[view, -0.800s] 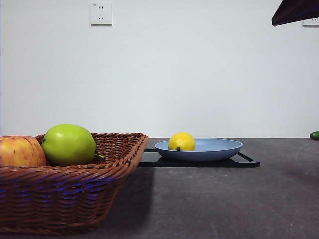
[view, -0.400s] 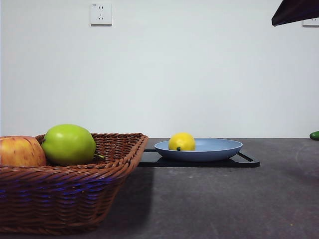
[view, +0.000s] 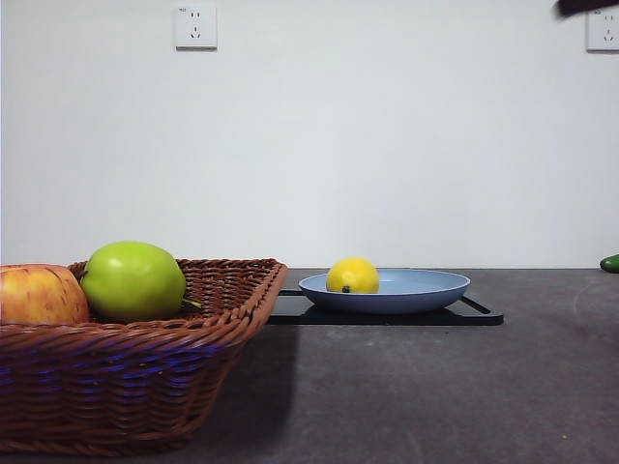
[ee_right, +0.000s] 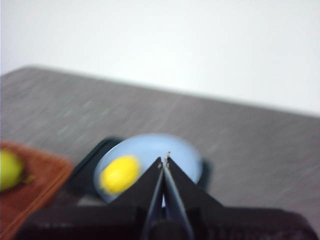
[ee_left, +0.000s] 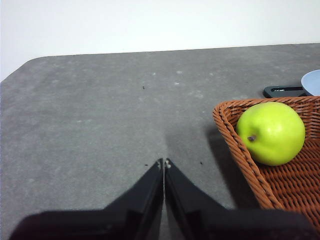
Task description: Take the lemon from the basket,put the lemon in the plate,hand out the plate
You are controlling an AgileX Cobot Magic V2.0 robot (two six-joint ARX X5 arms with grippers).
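Observation:
The yellow lemon [view: 352,275] lies in the light-blue plate [view: 426,288], near its left side, and the plate rests on a flat black tray [view: 479,314]. The right wrist view is blurred: there the lemon [ee_right: 119,174] lies in the plate [ee_right: 182,152], and my right gripper [ee_right: 164,159] hangs shut and empty above them. Only its dark tip [view: 580,6] shows at the front view's top right corner. The wicker basket [view: 135,372] stands at the near left. My left gripper [ee_left: 163,163] is shut and empty over bare table beside the basket [ee_left: 240,150].
A green apple [view: 133,281] and a red-yellow apple [view: 39,294] lie in the basket. A green object [view: 610,262] peeks in at the front view's right edge. A wall socket [view: 195,26] is on the back wall.
The dark arm tip at the top right of the front view has moved up and nearly out of the picture. Lemon, plate and basket have not moved.

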